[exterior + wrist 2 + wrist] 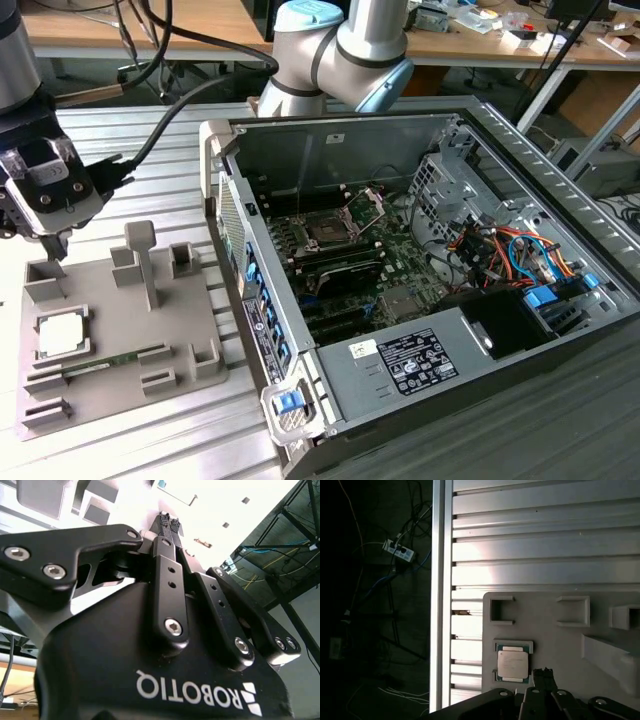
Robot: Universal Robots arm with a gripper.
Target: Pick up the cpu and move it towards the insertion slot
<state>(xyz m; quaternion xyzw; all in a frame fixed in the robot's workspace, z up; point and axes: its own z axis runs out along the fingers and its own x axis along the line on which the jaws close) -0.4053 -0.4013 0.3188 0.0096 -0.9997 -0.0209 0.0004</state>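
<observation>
gripper [55, 248] is closed and empty, chip [62, 335] lies flat on the tray [120, 310], near its tips, camera side

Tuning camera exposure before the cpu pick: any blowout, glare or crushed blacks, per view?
Exterior view: even light, cpu reads clearly. Second wrist view: background behind the gripper blown out white, its body dark. First wrist view: area off the table nearly black, bright glare patch on the table slats, cpu legible.
</observation>
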